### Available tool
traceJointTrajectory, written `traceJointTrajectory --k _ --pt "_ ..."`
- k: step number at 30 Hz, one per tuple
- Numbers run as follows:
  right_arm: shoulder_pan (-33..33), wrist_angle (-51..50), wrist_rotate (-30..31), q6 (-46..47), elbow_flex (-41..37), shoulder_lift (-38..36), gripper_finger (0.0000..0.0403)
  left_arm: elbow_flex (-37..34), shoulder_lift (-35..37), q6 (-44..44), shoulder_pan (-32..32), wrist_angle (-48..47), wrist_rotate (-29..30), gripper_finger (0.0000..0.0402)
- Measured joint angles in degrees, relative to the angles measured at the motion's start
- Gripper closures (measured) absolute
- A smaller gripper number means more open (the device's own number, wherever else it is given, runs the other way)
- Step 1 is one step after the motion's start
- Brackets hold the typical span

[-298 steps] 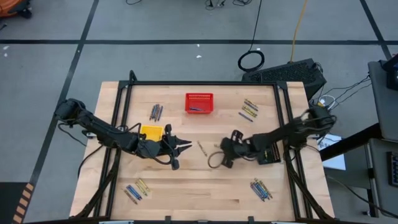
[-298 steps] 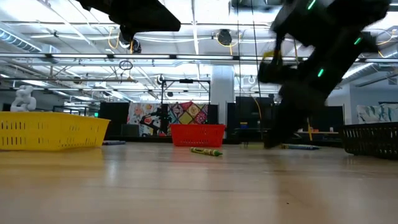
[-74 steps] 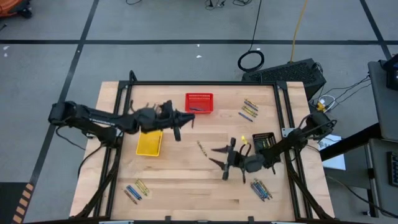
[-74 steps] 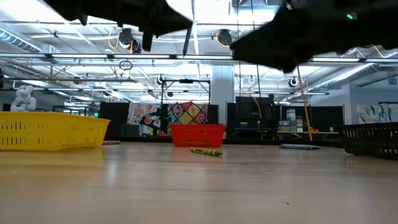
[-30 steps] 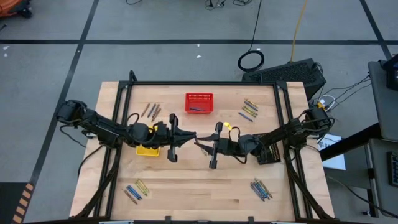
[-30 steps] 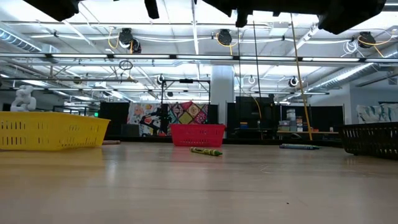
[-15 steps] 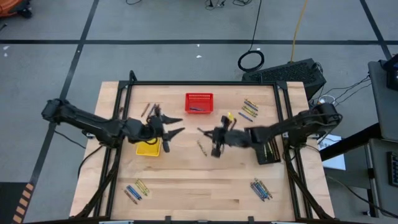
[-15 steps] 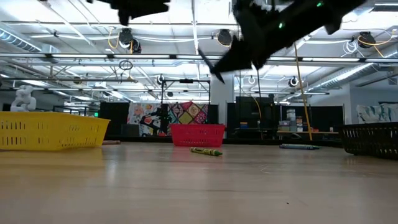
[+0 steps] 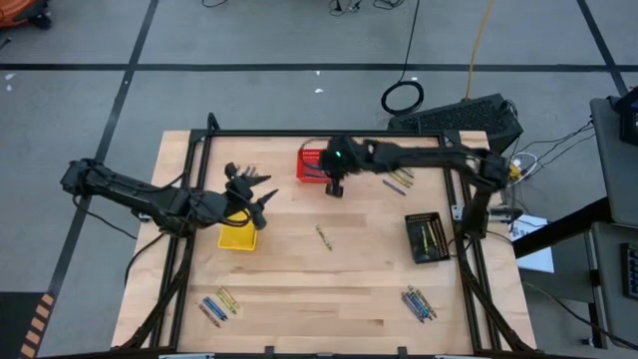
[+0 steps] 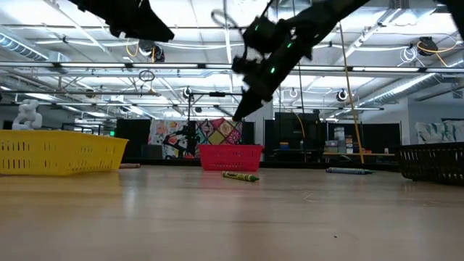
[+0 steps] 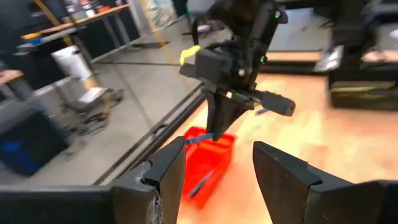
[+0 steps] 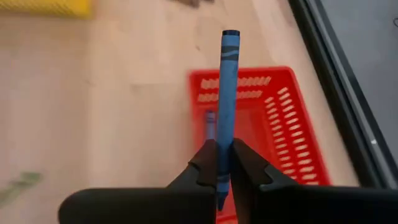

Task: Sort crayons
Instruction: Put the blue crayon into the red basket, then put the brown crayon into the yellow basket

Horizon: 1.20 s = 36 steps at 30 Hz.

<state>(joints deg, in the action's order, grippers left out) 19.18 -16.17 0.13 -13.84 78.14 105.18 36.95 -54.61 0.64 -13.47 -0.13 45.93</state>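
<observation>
- While the right end effector (image 12: 217, 177) hangs above the red basket (image 9: 317, 166), its fingers are clamped together on a blue crayon (image 12: 225, 106), which sticks straight out past the fingertips.
- Below that held crayon, another blue crayon (image 12: 210, 126) lies inside the red basket.
- Off to the side, the left end effector (image 9: 261, 193) sits above the tabletop (image 9: 299, 289) just beside the yellow basket (image 9: 237, 236), its fingers (image 11: 169, 171) spread apart and holding nothing.
- Between the two end effectors and nearer the tabletop's middle, a single yellow-green crayon (image 9: 323, 236) lies loose on the wood.
- Well apart from the right end effector, the black basket (image 9: 426, 237) holds several crayons.
- Loose clusters of crayons lie near it at (image 9: 399, 176) and (image 9: 418, 302); another cluster (image 9: 216, 305) lies well apart from the left end effector.
</observation>
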Motion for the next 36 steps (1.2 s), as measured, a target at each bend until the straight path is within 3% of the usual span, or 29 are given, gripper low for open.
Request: traceJointTrajectory --k 8,16,23,27,31,36 --pt "5.68 -4.49 -2.64 -6.72 9.72 12.07 0.0397 -0.02 -0.27 -4.44 1.16 0.03 9.77 0.0213" --pt "6.69 -6.30 -3.35 -7.71 10.68 14.27 0.0369 -0.02 -0.28 -9.33 3.87 1.09 9.95 0.0213" --pt "6.62 -6.28 -3.33 -8.52 10.68 14.32 0.0305 -0.02 -0.28 -9.26 4.85 0.69 9.97 0.0213" --pt "6.54 -6.22 -3.14 -7.28 10.63 11.78 0.0281 -0.02 -0.28 -4.94 3.71 -1.00 9.94 0.0213" --pt "4.85 -5.76 -3.24 -5.04 9.09 5.25 0.0286 -0.04 -0.28 1.00 0.88 -3.32 9.92 0.0213" --pt "-1.53 3.58 -3.33 -1.83 -4.36 -6.27 0.0312 -0.04 -0.28 11.40 -4.58 -7.70 9.88 0.0213"
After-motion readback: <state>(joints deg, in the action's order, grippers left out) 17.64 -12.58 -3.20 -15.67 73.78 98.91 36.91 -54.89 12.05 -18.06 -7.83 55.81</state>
